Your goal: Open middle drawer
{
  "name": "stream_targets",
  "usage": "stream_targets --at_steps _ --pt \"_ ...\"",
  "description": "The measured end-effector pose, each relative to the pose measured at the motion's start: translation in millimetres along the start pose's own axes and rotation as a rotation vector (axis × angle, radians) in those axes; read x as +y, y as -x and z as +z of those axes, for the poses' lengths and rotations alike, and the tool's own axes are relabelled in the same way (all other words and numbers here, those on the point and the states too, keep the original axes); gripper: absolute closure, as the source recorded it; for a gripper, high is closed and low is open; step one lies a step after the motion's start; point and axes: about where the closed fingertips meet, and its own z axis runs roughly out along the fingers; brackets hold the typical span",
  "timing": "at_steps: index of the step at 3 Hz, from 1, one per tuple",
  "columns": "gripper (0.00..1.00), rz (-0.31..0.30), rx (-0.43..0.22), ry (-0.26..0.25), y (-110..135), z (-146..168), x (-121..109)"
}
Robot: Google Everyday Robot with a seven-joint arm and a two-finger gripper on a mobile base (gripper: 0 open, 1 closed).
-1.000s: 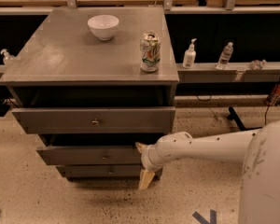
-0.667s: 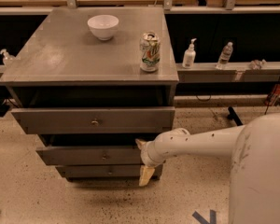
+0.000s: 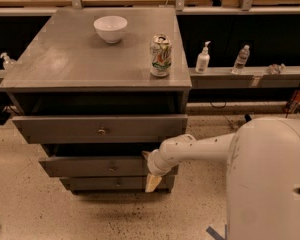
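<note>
Low down, near 6 o'clock in the view, sits the gripper (image 3: 151, 174), the robot's claw. It is at the end of a white arm (image 3: 197, 148) that reaches in from the big white robot body (image 3: 270, 179) at 4 o'clock. The claw is right up against the right end of the middle drawer (image 3: 90, 167). It looks like it is touching the drawer front there, but I am not sure. A pale tan tip of the claw points down over the bottom drawer (image 3: 105, 184). The claw is mostly spread.

The middle drawer is the second of three in the grey cabinet (image 3: 55, 64). From the claw, its long flat front runs off toward 9 o'clock. Its small dull knob (image 3: 112, 167) is also at 9 o'clock from the claw, and the two are apart. There is a dark gap above the drawer front. The front sticks out a little past the bottom drawer.

The top drawer (image 3: 65, 130) is at 11 o'clock from the claw, with a shiny knob (image 3: 102, 131). It is pulled out some.

On the cabinet top stand a white bowl (image 3: 110, 28) at the back and a drink can (image 3: 160, 55) near the right edge.
</note>
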Motion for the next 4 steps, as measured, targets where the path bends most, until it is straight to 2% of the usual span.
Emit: stream_targets --at_steps 1,2,4 --pt "0.23 0.001 -0.010 0.028 -0.7 10.2 5.4" --pt "0.24 0.008 -0.032 0.047 2.9 6.0 20.6" --pt "0.23 -0.012 -0.105 0.064 26.3 -29.3 58.5"
